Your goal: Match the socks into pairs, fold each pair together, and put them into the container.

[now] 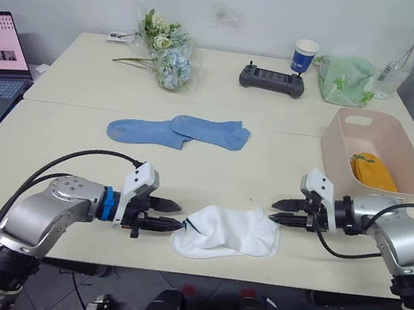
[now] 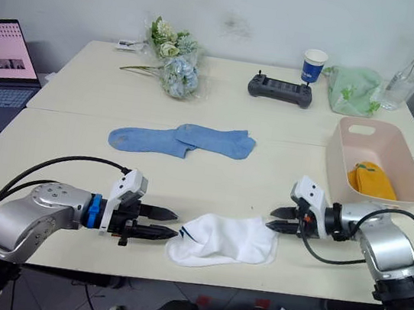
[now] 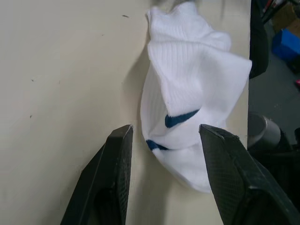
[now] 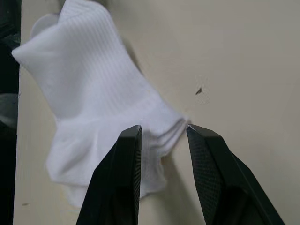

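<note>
White socks with dark trim (image 1: 228, 233) lie bunched together near the table's front edge. My left gripper (image 1: 180, 217) is open at their left end, and the trimmed cuff (image 3: 180, 119) lies between its fingers. My right gripper (image 1: 272, 210) is open at their right end, straddling the sock edge (image 4: 161, 136). Two light blue socks (image 1: 179, 130) lie flat and overlapping at mid-table. The pink container (image 1: 380, 133) stands at the right with folded mustard-yellow socks (image 1: 373, 171) inside.
Along the far side are a flower bunch (image 1: 167, 53), a black controller (image 1: 272, 79), a blue-and-white paper cup (image 1: 304, 57), a pale green cloth bag (image 1: 346, 80) and a clear bottle (image 1: 406, 56). An open laptop (image 1: 0, 64) sits at the far left.
</note>
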Action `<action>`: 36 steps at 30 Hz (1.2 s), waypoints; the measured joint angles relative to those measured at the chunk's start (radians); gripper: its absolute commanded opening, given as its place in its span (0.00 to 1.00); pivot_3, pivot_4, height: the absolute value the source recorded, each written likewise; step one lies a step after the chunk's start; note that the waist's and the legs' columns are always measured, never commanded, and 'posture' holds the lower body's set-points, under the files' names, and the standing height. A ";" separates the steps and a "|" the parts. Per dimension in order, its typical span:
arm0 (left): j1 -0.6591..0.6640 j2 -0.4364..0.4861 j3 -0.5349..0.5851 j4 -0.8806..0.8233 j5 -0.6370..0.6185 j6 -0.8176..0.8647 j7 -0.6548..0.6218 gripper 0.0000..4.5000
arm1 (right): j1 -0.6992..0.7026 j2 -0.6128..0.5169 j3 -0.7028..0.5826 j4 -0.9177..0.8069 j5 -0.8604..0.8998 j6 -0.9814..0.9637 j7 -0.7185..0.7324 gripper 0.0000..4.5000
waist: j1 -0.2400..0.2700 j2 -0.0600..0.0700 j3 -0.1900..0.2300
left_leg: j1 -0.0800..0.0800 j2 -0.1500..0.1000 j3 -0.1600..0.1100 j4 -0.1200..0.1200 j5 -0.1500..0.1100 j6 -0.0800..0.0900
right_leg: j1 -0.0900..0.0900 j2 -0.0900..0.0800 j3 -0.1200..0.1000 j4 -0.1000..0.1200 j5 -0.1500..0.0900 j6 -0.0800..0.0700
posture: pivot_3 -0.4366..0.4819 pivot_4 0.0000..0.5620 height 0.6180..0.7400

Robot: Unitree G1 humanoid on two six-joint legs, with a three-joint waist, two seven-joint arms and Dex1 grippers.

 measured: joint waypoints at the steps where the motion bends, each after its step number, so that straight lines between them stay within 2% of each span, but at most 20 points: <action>1: -0.001 -0.011 -0.015 0.002 0.023 -0.025 0.007 0.52 | 0.005 -0.001 0.000 -0.005 0.000 0.000 -0.004 0.37 | 0.000 0.000 0.000 | 0.000 0.000 0.000 0.000 0.000 0.000 | 0.000 0.000 0.000 0.000 0.000 0.000 | 0.48 0.27 1.00; 5: -0.005 -0.059 -0.070 0.034 0.114 -0.127 0.029 0.52 | 0.035 -0.012 0.000 -0.014 -0.004 -0.004 -0.018 0.37 | 0.000 0.000 0.000 | 0.000 0.000 0.000 0.000 0.000 0.000 | 0.000 0.000 0.000 0.000 0.000 0.000 | 0.48 0.27 1.00; 9: -0.011 -0.065 -0.084 0.034 0.140 -0.163 0.006 0.52 | 0.048 -0.019 0.000 -0.019 -0.004 -0.006 -0.022 0.37 | -0.002 0.000 0.000 | 0.000 0.000 0.000 -0.001 0.000 0.000 | 0.000 0.000 0.000 0.000 0.000 0.000 | 0.48 0.27 1.00; 12: -0.011 -0.053 -0.091 0.034 0.156 -0.178 -0.013 0.39 | 0.054 -0.019 0.002 -0.019 -0.005 -0.008 -0.029 0.37 | -0.002 0.000 0.000 | 0.000 0.000 0.000 0.000 0.000 0.000 | 0.000 0.000 0.000 0.000 0.000 0.000 | 0.48 0.27 1.00; 15: -0.011 -0.053 -0.091 0.035 0.159 -0.178 -0.022 0.17 | 0.054 -0.016 0.003 -0.021 -0.006 -0.009 -0.039 0.37 | -0.001 0.000 0.000 | 0.000 0.000 0.000 0.000 0.000 0.000 | 0.000 0.000 -0.001 0.000 0.000 0.000 | 0.48 0.27 1.00; 17: -0.014 -0.053 -0.091 0.035 0.159 -0.178 -0.033 0.02 | 0.054 -0.015 0.005 -0.021 -0.006 -0.009 -0.039 0.28 | -0.001 0.000 0.000 | 0.000 0.000 0.000 0.000 0.000 0.000 | 0.000 0.000 -0.001 0.000 0.000 0.000 | 0.48 0.27 1.00; 18: -0.016 -0.053 -0.091 0.035 0.158 -0.178 -0.036 0.00 | 0.054 -0.015 0.006 -0.021 -0.005 -0.009 -0.036 0.23 | -0.001 0.000 0.000 | 0.000 0.000 0.000 0.000 0.000 0.000 | 0.000 0.000 0.000 0.000 0.000 0.000 | 0.48 0.27 1.00; 21: -0.020 -0.053 -0.091 0.035 0.158 -0.176 -0.042 0.00 | 0.054 -0.015 0.006 -0.021 -0.003 -0.013 -0.028 0.01 | -0.001 0.000 0.000 | 0.000 0.000 0.000 0.000 0.000 0.000 | 0.000 0.000 -0.001 0.000 0.000 0.000 | 0.48 0.27 1.00; 32: -0.021 -0.047 -0.071 -0.010 0.112 -0.109 -0.058 0.00 | 0.054 -0.023 0.005 -0.053 0.008 -0.001 0.001 0.01 | -0.001 0.000 0.000 | 0.000 0.000 0.000 0.000 0.000 0.000 | 0.000 0.000 -0.001 0.000 0.000 0.000 | 0.48 0.27 1.00; 36: -0.023 -0.022 -0.014 -0.100 -0.043 0.064 -0.067 0.00 | 0.048 -0.023 0.005 -0.041 0.003 -0.005 0.006 0.01 | -0.002 0.000 0.000 | 0.000 0.000 0.000 0.000 0.000 0.000 | 0.000 0.000 0.000 0.000 0.000 0.000 | 0.48 0.27 1.00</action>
